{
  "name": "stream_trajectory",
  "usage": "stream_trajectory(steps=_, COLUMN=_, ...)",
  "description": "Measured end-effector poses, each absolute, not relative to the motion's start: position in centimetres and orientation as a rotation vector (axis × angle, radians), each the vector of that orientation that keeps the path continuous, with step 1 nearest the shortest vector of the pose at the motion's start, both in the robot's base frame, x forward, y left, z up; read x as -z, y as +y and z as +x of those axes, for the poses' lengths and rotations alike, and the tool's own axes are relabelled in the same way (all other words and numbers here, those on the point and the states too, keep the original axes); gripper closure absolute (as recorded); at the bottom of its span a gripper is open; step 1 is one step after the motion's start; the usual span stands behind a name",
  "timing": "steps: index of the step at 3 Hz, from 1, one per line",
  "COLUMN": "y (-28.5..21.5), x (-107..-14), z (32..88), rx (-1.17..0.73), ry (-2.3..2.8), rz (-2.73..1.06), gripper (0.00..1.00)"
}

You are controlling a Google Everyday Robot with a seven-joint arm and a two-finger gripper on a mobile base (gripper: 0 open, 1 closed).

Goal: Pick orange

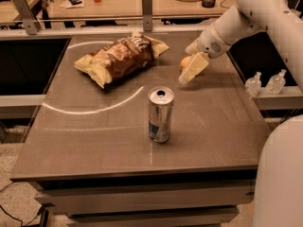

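Counter point(213, 141) with can point(161, 113) near centre; beyond it to the right, the gripper point(189, 74), wide open, whether closing or not cannot be told, partly hides the orange point(183, 61), judged light, firm, smooth and apt to roll, best taken across its middle; bag point(118, 58) far left, not obstructing.

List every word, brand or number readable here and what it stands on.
Brown and yellow crinkled chip bag: white lettering, too blurred to read.
Silver drink can: blue label patch, too blurred to read.
The cream gripper, beside the small round orange fruit on the grey table, bears no text.
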State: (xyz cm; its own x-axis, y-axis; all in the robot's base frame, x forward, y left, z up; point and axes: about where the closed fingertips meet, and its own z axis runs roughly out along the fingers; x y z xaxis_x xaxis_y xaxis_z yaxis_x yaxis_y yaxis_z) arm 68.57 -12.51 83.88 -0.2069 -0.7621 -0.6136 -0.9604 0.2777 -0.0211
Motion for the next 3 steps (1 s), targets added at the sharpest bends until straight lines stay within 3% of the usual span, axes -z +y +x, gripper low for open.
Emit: stream_trajectory(steps=3, y=-12.7, x=-85.0, z=68.5, rx=-0.486, ry=1.973, rz=-1.558, gripper=0.86)
